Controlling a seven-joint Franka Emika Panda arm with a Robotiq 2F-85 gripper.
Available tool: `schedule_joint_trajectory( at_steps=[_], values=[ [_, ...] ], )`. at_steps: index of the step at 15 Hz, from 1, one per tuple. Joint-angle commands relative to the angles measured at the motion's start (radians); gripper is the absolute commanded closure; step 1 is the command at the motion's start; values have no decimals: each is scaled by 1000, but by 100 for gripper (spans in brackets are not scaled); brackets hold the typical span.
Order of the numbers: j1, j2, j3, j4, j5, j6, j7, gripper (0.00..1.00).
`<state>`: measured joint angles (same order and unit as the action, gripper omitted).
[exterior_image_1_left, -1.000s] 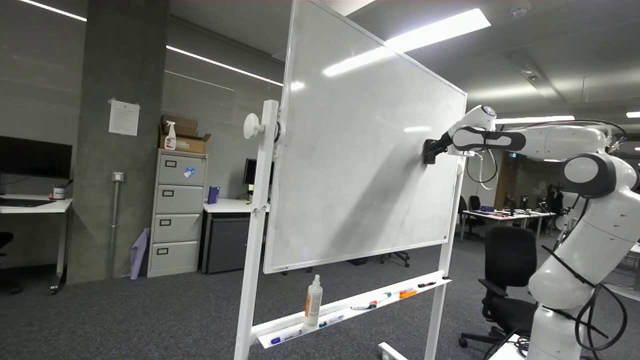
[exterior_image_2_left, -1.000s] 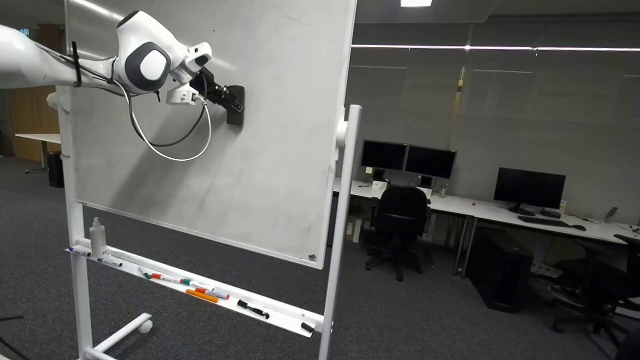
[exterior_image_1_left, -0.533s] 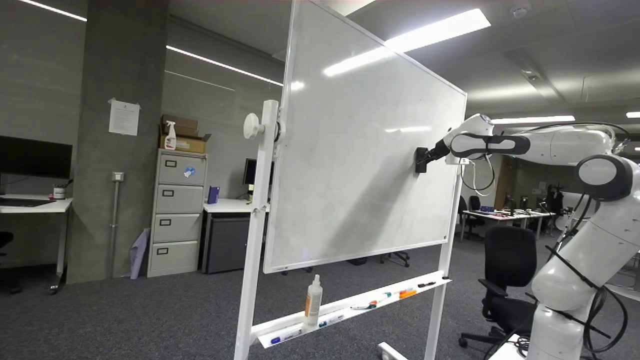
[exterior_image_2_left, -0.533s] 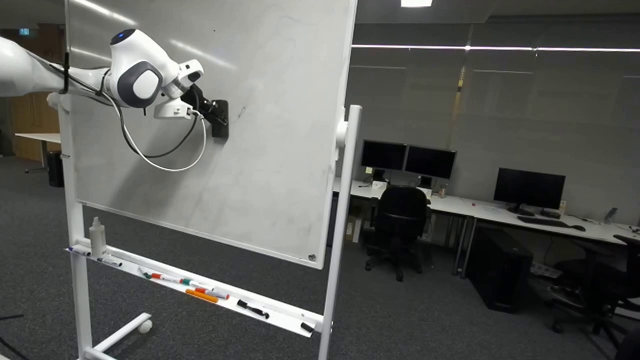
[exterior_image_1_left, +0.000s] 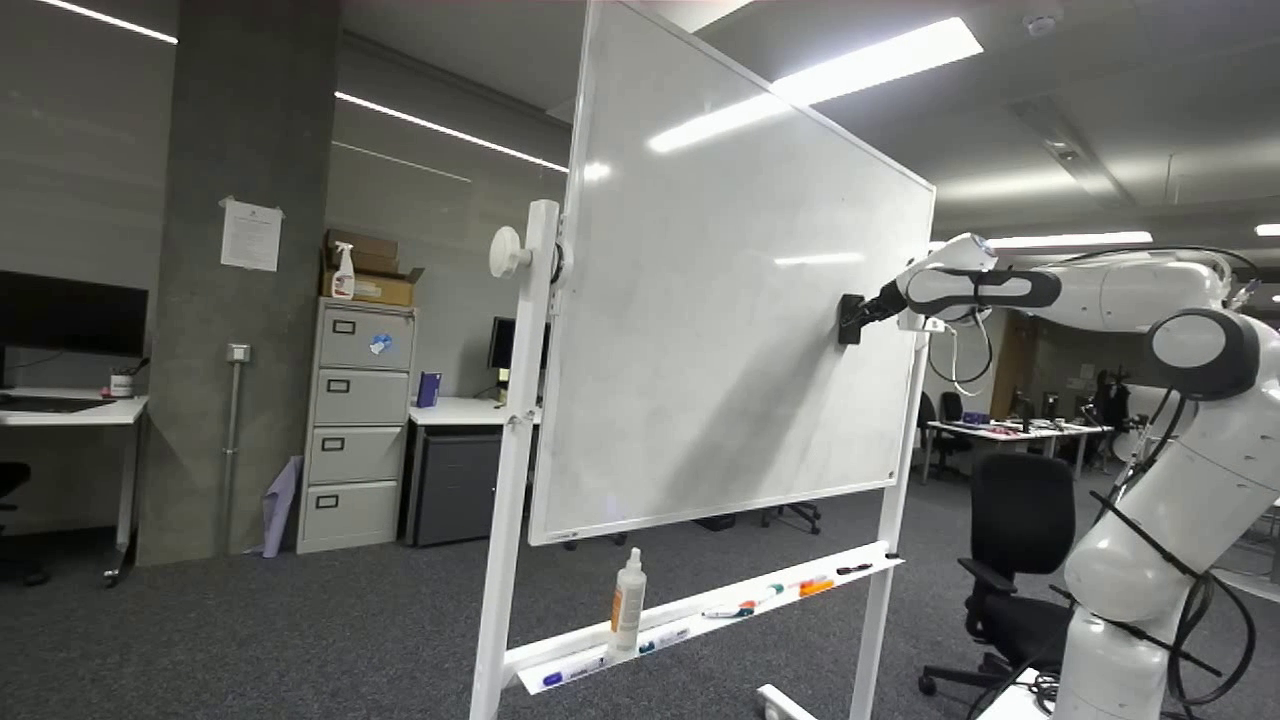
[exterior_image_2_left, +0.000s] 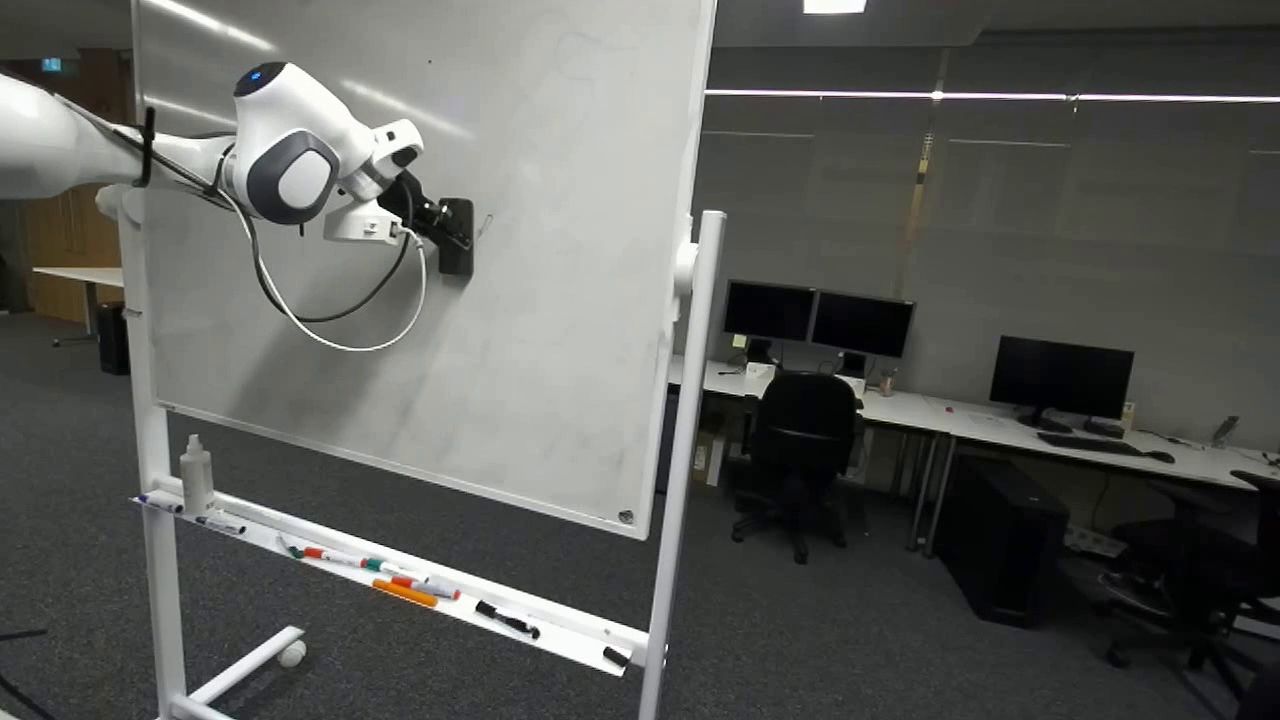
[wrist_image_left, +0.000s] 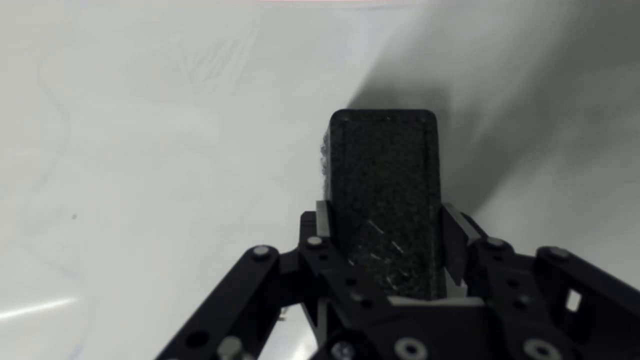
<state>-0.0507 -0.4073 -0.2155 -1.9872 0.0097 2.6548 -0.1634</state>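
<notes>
Only the wrist view shows you the scratched back of the black eraser (wrist_image_left: 384, 160); both exterior views add one bottle (exterior_image_1_left: 627, 605) below the whiteboard (exterior_image_2_left: 560, 350). Your one gripper (wrist_image_left: 387, 222) pinches that single eraser against the whiteboard (flat, it seems), long axis upright, one short end toward the whiteboard's top.

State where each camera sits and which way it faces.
Exterior view: near the tray's bottle end, angled at the whiteboard; Panda arm at right.
Exterior view: nearer the opposite end, same whiteboard face; forearm and wrist at left.
Wrist view: on the wrist, facing the whiteboard; gripper at bottom, clamping a black eraser.
Both exterior views share whiteboard, tray, eraser.
</notes>
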Motion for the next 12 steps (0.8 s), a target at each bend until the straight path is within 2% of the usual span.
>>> schedule_joint_trajectory(
  at_steps=[1, 4, 6, 12],
  values=[
    [-4, 104, -80, 94, 67, 78, -42, 70],
    [2, 143, -141, 140, 133, 66, -56, 70],
    [11, 147, -145, 142, 160, 55, -85, 70],
    [44, 20, -39, 24, 105, 35, -180, 70]
  ],
)
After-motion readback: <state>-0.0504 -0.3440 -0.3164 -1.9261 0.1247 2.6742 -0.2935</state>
